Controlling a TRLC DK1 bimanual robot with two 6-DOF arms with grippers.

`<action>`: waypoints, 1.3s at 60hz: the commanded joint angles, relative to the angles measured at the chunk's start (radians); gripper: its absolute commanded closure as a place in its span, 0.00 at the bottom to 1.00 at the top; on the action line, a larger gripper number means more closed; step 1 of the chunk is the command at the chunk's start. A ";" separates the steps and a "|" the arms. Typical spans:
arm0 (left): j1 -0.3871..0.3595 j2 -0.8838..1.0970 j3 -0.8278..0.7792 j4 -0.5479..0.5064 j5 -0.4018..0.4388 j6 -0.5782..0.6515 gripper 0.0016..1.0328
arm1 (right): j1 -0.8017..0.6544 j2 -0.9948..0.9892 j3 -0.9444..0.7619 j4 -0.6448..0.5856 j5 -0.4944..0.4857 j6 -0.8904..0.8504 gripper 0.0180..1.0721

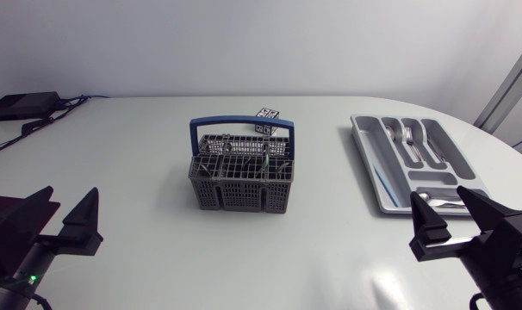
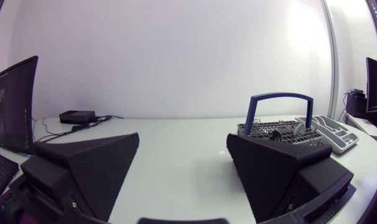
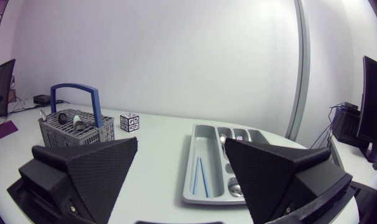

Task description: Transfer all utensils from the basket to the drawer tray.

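A grey slotted basket [image 1: 241, 181] with a blue handle [image 1: 240, 127] stands mid-table, with a few utensil handles showing in its compartments. The grey drawer tray [image 1: 371, 176] lies to its right and holds forks [image 1: 409, 136], spoons [image 1: 440, 200] and two blue chopstick-like sticks [image 1: 382, 181]. My left gripper [image 1: 65, 217] rests open at the near left with nothing between its fingers. My right gripper [image 1: 455, 215] rests open at the near right, just in front of the tray. The left wrist view has the basket [image 2: 282, 131] ahead of the gripper [image 2: 182, 162]. From the right wrist I see the tray [image 3: 207, 163] ahead and the basket [image 3: 76, 127] off to the side.
A small black-and-white patterned cube [image 1: 267, 119] stands just behind the basket. A black box [image 1: 21, 105] with cables lies at the far left corner. The table edge curves away behind and beside the tray.
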 commanded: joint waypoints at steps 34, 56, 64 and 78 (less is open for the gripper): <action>0.010 0.012 0.029 0.022 -0.016 -0.039 0.05 | -0.003 -0.007 -0.012 0.015 0.021 0.016 0.04; -0.014 0.308 0.239 -0.055 -0.017 -0.091 0.05 | 0.001 0.021 0.043 0.003 0.033 0.016 0.04; -0.040 0.472 0.373 -0.160 -0.023 -0.107 0.06 | 0.003 0.081 0.069 0.010 0.035 0.016 0.04; -0.203 0.731 0.588 -0.357 -0.046 -0.048 0.06 | 0.021 0.213 0.121 0.021 0.038 0.018 0.05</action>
